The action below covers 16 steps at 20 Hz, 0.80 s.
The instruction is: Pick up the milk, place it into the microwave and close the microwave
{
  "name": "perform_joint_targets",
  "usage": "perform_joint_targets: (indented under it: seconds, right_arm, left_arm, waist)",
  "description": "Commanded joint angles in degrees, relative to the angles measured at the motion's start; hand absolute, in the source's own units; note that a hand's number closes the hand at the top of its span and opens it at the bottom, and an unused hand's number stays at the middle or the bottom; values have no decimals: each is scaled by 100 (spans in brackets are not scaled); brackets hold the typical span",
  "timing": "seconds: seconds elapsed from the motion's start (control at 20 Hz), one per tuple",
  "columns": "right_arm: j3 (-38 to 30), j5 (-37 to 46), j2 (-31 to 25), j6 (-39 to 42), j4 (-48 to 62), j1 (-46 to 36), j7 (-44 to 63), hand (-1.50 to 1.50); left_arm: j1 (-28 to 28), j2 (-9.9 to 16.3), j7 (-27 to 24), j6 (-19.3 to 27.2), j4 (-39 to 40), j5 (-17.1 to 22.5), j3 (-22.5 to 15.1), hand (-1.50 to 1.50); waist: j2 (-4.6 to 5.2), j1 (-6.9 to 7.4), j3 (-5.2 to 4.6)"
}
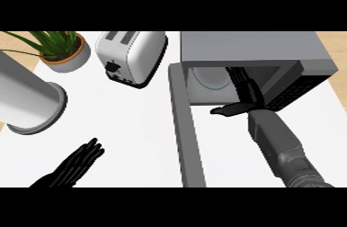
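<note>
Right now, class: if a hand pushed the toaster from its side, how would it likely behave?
The toaster looks like a rigid metal box, so it probably would not flex. Its smooth shiny shell may be slippery under fingers. It stands on a broad base on the flat counter, so it would more likely slide than tip or roll, perhaps towards the plant pot.

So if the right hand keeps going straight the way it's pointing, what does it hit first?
Probably the microwave's back wall. The right hand already reaches into the open cavity, beside the round turntable plate; depth is hard to judge.
</note>
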Motion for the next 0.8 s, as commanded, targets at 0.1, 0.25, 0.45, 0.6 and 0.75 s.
perform_joint_targets:
  seconds: [0.1,0.25,0.45,0.6,0.75]
  right_arm:
    - [340,166,-77,77,-475,1209,-393,-150]
    - [494,229,87,-88,-741,1679,-324,-150]
    - [552,144,-172,121,-1384,2389,-500,-150]
    - [517,-38,-498,610,-1870,3052,-632,-150]
    - [487,-268,-521,686,-2521,3415,-325,-150]
  left_arm:
    - [-289,-258,-263,172,471,-657,-256,150]
    - [-670,-207,-248,273,643,-880,-209,150]
    - [-992,-516,-257,622,1179,-1509,-666,150]
    - [-1353,-440,-95,598,1313,-1637,-672,150]
    - [-1660,-433,-716,724,1994,-2253,-853,150]
  waist:
    - [-60,-163,-11]
    - [-80,-256,-18]
    - [-69,-284,-22]
    - [-60,-295,-20]
    - [-45,-282,-27]
